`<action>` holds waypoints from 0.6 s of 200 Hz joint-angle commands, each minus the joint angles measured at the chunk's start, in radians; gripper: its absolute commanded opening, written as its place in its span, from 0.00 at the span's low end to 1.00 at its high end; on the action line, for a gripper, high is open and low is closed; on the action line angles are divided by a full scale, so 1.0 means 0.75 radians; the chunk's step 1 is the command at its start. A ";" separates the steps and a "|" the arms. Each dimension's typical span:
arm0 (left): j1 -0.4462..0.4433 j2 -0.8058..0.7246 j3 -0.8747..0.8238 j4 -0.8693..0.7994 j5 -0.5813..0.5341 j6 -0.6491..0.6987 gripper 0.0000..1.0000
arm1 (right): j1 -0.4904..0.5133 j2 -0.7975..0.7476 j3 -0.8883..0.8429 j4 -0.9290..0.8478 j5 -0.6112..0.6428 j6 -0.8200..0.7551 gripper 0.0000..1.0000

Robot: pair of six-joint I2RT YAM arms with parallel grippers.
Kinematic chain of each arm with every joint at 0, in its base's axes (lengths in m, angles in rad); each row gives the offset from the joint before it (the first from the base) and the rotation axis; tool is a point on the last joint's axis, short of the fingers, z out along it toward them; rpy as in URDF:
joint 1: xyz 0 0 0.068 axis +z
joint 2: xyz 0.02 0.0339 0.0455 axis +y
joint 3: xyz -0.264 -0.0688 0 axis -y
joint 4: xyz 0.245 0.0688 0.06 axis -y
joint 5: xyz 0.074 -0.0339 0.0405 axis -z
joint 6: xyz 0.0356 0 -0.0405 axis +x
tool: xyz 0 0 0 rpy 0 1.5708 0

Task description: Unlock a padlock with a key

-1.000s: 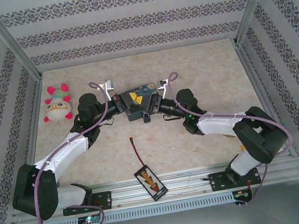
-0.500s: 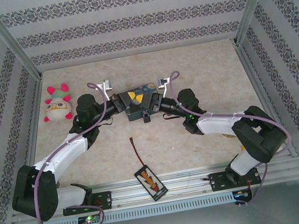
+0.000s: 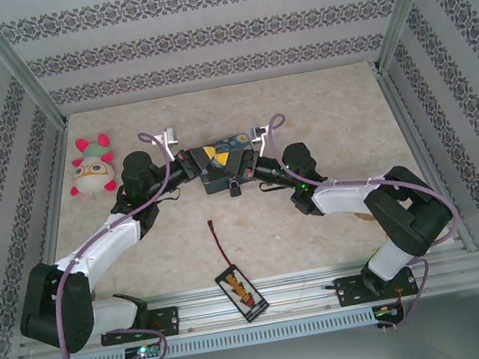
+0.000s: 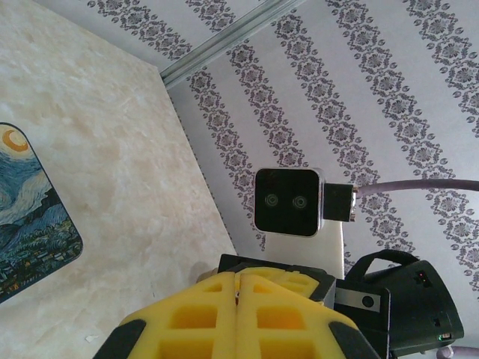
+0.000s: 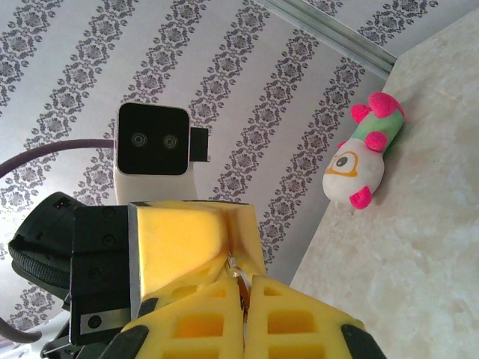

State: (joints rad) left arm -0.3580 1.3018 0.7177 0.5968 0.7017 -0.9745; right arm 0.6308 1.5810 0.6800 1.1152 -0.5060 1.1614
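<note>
L pincer (image 4: 239, 303) closed. R pincer (image 5: 245, 292) closed; small silvery metal bit (image 5: 237, 271) at its tips. Tiny dark padlock w/ silvery shackle (image 3: 235, 186) on beige tabletop (image 3: 338, 109), just beside near side of blue-and-yellow painted tin (image 3: 222, 153).

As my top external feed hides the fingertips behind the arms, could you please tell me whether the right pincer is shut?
Observer: Yes. In the right wrist view the right pincer is shut, its yellow pads pressed together.
Operator: Thank you. Is anything caught there?
Observer: A small silvery metal piece shows at the pad tips. It is too small to tell whether it is the key, or whether it is gripped.
Operator: And the left one, please?
Observer: The left wrist view shows the left pincer shut as well, its pads flush along one seam.
</note>
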 commanded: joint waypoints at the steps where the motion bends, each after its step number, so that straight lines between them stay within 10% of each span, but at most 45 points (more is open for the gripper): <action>1: 0.011 -0.011 -0.012 0.094 0.006 -0.022 0.00 | 0.002 0.002 0.014 0.063 -0.008 0.002 0.00; 95: 0.016 -0.028 -0.016 0.128 -0.015 -0.046 0.27 | -0.002 -0.026 -0.017 0.069 -0.041 0.000 0.00; 120: 0.017 -0.038 -0.023 0.133 -0.021 -0.049 0.52 | -0.004 -0.032 -0.019 0.067 -0.040 -0.004 0.00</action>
State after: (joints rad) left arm -0.3573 1.3006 0.7128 0.6319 0.6945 -1.0042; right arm 0.6304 1.5806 0.6781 1.1156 -0.5179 1.1725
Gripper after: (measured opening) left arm 0.425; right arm 0.062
